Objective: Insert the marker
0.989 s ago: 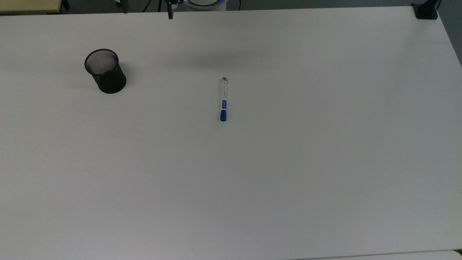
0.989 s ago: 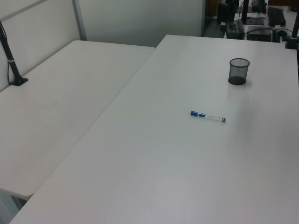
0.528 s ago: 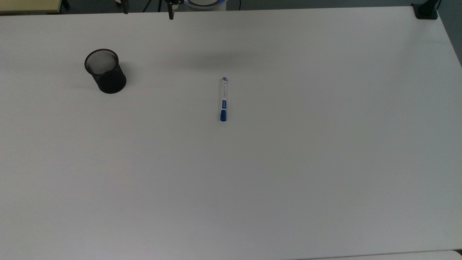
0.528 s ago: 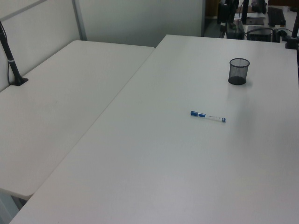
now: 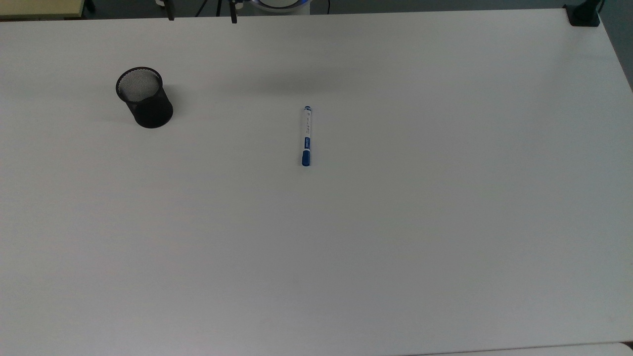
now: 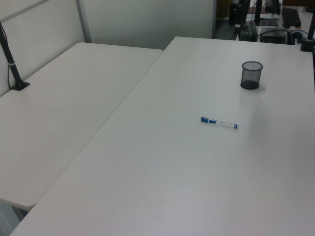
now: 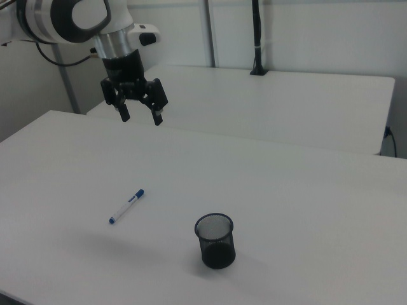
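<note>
The marker (image 5: 306,136) lies flat on the white table (image 5: 395,222), near the middle of the tabletop and a little toward its far edge in the top view. It shows a white barrel, a blue cap at one end, a small blue tip at the other and a blue label band beside the cap. In the top view it runs almost straight up and down the frame, with the cap at the lower end. In the left view the marker (image 6: 219,122) lies nearly crosswise, cap toward the left view's left. In the right view the marker (image 7: 126,206) lies on a diagonal, cap at the upper right end. Nothing touches it.

The black mesh pen cup (image 5: 144,97) stands upright and empty, well apart from the marker, toward the top view's upper left. In the left view the cup (image 6: 251,74) stands beyond the marker, toward the far right. In the right view the cup (image 7: 215,240) stands nearer the camera than the marker, toward the right view's right.

The gripper (image 7: 140,115) hangs in the air at the right view's upper left, well above the tabletop and well apart from both marker and cup. Its two black fingers (image 7: 156,111) point downward, spread apart, with nothing between them. Above them the black hand joins the white and grey wrist of the arm (image 7: 70,19). A second white table (image 7: 286,108) stands behind, bearing a black post (image 7: 257,38).
</note>
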Robot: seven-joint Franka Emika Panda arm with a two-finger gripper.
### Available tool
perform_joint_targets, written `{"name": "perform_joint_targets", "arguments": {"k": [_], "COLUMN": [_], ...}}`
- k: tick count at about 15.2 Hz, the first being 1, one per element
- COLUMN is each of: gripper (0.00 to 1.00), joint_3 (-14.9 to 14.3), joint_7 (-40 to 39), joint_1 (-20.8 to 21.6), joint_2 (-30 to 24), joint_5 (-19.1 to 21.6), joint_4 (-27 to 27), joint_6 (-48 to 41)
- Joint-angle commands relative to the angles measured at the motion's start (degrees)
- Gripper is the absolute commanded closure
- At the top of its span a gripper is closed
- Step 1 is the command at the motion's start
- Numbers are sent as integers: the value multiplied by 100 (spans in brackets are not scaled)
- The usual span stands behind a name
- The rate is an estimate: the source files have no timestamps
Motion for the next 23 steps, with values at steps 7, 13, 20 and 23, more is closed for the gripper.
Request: {"name": "perform_joint_targets", "arguments": {"k": [7,13,20,23], "gripper": [0,0,7,31], "joint_3": [423,563,598,616], "joint_7": [-737,860,1502,1924], "joint_1": [124,308,669,757], "joint_2": [186,800,1504,1855], "joint_5": [-648,-68,-68,-68], "joint_4": [-832,-1273,-1335,-1335], "joint_6": [205,1611,2307,2868]}}
